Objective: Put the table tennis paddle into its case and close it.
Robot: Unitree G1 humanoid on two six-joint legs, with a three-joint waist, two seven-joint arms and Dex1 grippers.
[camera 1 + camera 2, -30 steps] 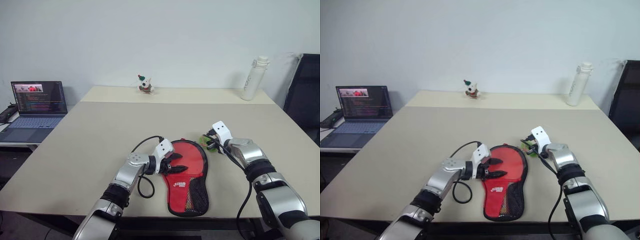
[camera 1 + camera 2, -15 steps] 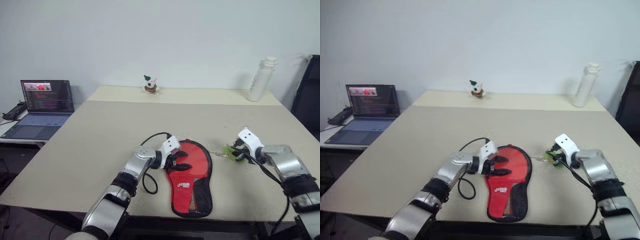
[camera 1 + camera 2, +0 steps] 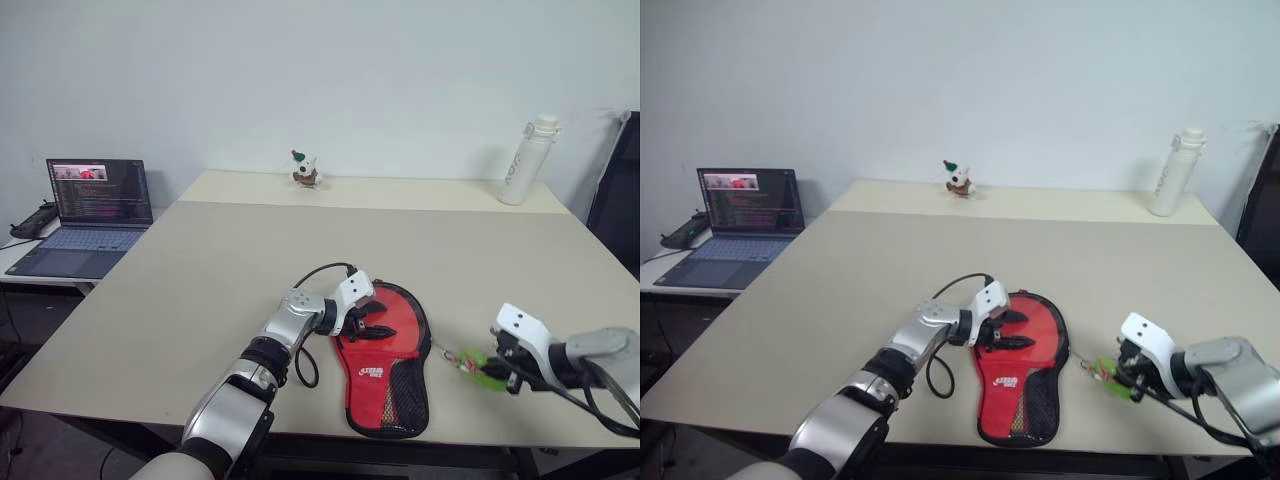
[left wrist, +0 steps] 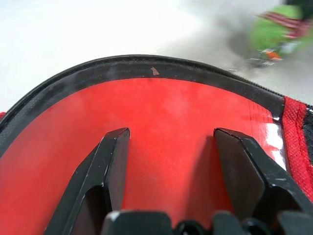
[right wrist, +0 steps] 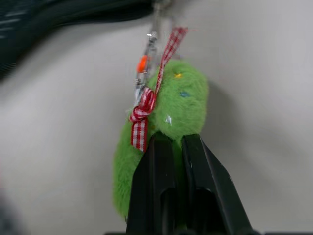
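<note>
The case (image 3: 385, 350) lies red side up near the table's front edge, its mesh end toward me. My left gripper (image 3: 372, 320) is open, both black fingers (image 4: 110, 161) resting flat on the case's round red part (image 4: 161, 103). To the case's right, my right gripper (image 3: 497, 368) is shut on a small green fuzzy plush toy with a red checked ribbon. A thin chain joins the toy to the case's edge. The table tennis paddle is hidden.
An open laptop (image 3: 90, 200) sits on a side desk to the left. A small toy figure (image 3: 303, 170) and a white bottle (image 3: 525, 160) stand along the table's far edge (image 3: 400, 182). A black chair (image 3: 625, 190) is at the right.
My right gripper has drawn the green toy back toward the table's front right, away from the case's top. The left gripper has edged right on the case. The camera has shifted.
</note>
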